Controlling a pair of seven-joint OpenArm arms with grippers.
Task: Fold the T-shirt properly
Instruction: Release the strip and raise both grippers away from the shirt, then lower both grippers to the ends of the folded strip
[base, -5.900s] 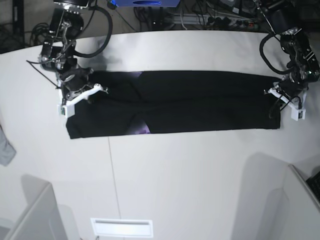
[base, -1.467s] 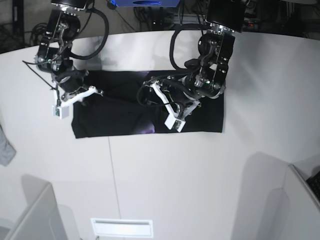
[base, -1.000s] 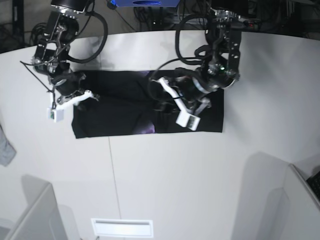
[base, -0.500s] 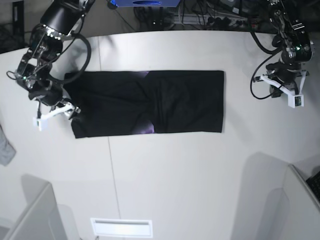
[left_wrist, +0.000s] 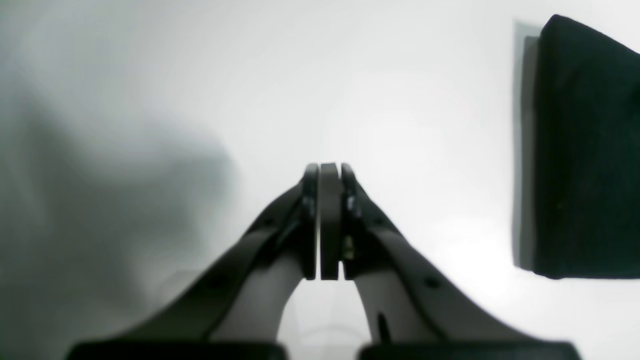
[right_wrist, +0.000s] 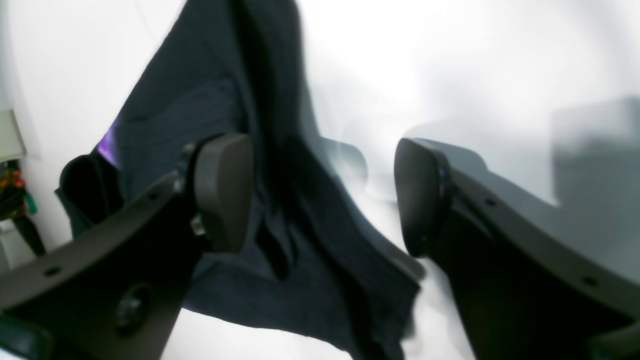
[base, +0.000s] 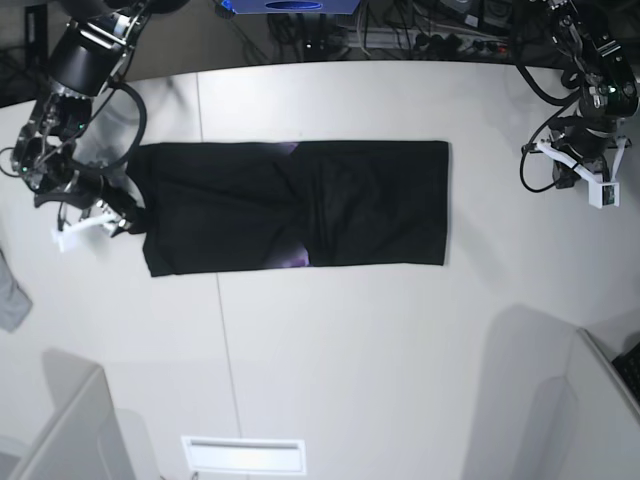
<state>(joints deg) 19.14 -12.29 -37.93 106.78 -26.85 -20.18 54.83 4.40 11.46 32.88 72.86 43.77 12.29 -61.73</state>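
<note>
1. The large black cotton T-shirt (base: 295, 205) is seen lying flat on the white tabletop (base: 400, 350) as a long folded band, with a small purple patch of its print (base: 297, 260) showing at the lower edge near the middle.

2. The jaws of the left gripper (left_wrist: 322, 220) are pressed fully together and nothing is held between them. This gripper is placed over bare tabletop, well apart from the nearest edge of the cloth.

3. The jaws of the right gripper (right_wrist: 320, 195) are spread wide and hold nothing. One finger (right_wrist: 222, 190) is seen in front of the cloth near its end, the other over the bare tabletop.

4. If only the top layer is pinched at this end, the band may be pulled open instead of folded over, and the earlier folds would be lost.

5. If the cloth is dragged and not lifted, the whole band could slide on the smooth tabletop and become skewed.

6. As the left gripper is far from the cloth and closed, the other end is not held down, so an uneven or wrinkled fold is judged possible.

7. The small grey cloth scrap (base: 10, 290) at the tabletop edge could be confused with the garment.
</note>
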